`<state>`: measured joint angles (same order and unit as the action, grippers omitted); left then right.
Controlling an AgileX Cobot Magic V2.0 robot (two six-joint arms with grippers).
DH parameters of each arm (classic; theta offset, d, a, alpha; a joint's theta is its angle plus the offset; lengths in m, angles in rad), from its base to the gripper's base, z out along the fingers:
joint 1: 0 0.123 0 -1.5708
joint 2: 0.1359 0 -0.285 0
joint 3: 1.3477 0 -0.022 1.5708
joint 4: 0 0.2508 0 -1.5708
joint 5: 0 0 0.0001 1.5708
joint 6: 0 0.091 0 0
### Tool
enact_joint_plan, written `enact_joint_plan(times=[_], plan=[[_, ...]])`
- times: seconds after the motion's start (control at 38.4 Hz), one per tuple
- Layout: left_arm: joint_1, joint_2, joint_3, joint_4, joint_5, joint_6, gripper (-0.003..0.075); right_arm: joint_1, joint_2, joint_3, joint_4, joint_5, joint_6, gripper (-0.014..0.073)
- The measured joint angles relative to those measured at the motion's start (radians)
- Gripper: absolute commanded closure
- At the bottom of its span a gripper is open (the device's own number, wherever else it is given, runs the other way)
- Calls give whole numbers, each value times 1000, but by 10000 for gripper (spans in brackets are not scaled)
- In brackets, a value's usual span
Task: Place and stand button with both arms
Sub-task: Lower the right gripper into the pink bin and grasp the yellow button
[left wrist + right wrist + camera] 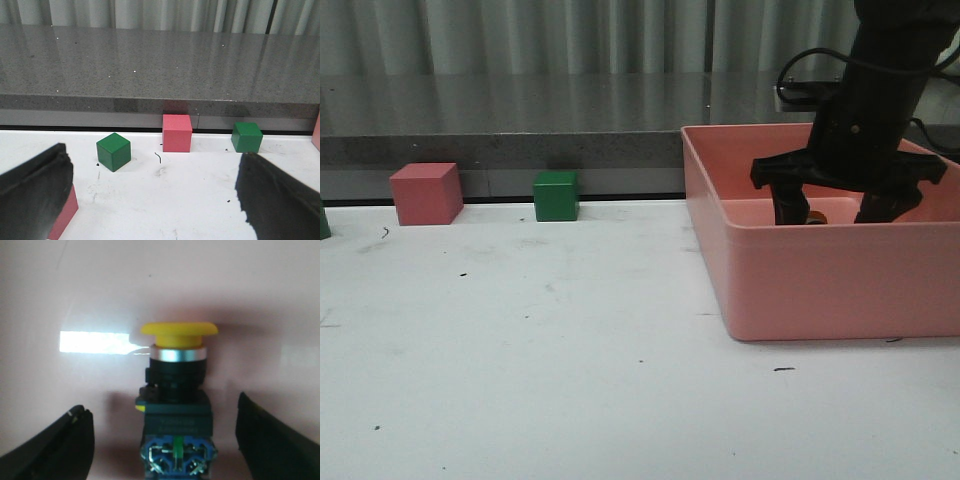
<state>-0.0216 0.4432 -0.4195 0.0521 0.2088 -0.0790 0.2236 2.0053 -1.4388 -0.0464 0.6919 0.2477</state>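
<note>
Button [176, 390] lay on side inside pink bin [800, 285], between spread, empty right claw [165, 440] fingers; left claw [155, 200] wide open, empty, over tabletop [520, 350]; button looked rigid, light, cap slippery; grip blocky base.

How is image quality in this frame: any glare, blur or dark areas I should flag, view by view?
Right wrist view: a blown-out white glare patch on the pink bin floor beside the button, which looks slightly soft; the open right gripper frames it. Front view: evenly lit, the right arm near black. Left wrist view: cubes sharp, the left gripper fingers blurred.
</note>
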Motion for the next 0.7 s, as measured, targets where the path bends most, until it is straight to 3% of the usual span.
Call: enact_joint_plan(times=[0.08, 0.26, 0.34, 0.7], plan=[[0, 0, 0, 0, 0, 0, 82, -2, 22, -19, 0, 3, 0, 93], [0, 0, 0, 0, 0, 0, 82, -6, 43, -34, 0, 13, 3, 354], [0, 0, 0, 0, 0, 0, 82, -8, 43, -37, 0, 20, 3, 415], [0, 0, 0, 0, 2, 0, 82, -9, -19, -38, 0, 52, 3, 428]])
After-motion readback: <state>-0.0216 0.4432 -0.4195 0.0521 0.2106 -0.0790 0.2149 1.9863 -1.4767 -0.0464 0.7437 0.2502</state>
